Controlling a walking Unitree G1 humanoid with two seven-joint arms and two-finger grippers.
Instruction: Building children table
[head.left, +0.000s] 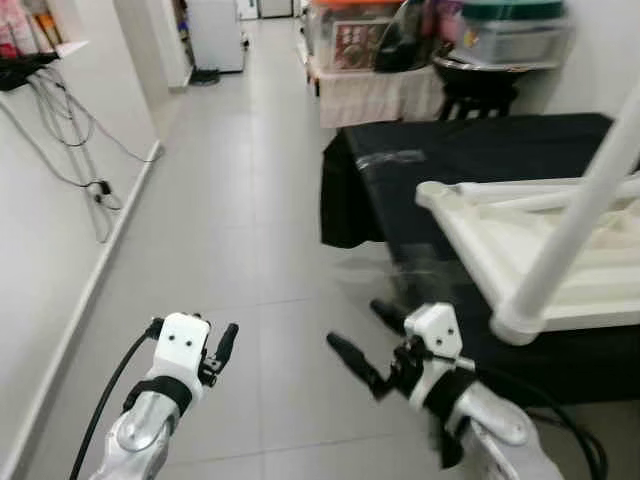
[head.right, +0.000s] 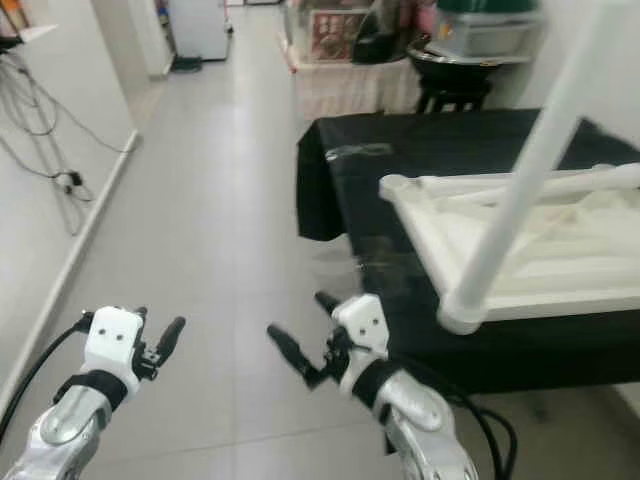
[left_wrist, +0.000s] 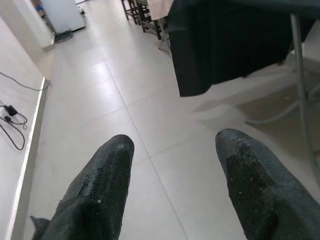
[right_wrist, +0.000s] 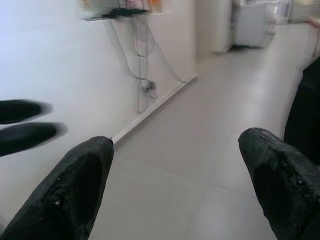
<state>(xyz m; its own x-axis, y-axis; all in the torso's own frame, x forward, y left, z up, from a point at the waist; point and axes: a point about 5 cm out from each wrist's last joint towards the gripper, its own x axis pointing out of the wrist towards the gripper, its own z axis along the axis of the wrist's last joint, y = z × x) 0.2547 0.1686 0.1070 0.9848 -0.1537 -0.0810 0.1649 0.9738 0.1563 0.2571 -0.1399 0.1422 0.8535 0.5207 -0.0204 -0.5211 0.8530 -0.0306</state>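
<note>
A white children's table lies upside down on a larger table draped in black cloth, to my right. One white leg is fitted to its near corner and rises up toward the camera. My right gripper hovers above the floor just left of the black cloth, open, with nothing between its fingers. My left gripper is held out over the grey floor tiles further left, also open and empty. Its white wrist block shows in the left eye view.
A white wall with hanging cables and a baseboard runs along my left. A tiled corridor leads ahead to a white appliance. Plastic storage boxes and a black stool stand behind the black table.
</note>
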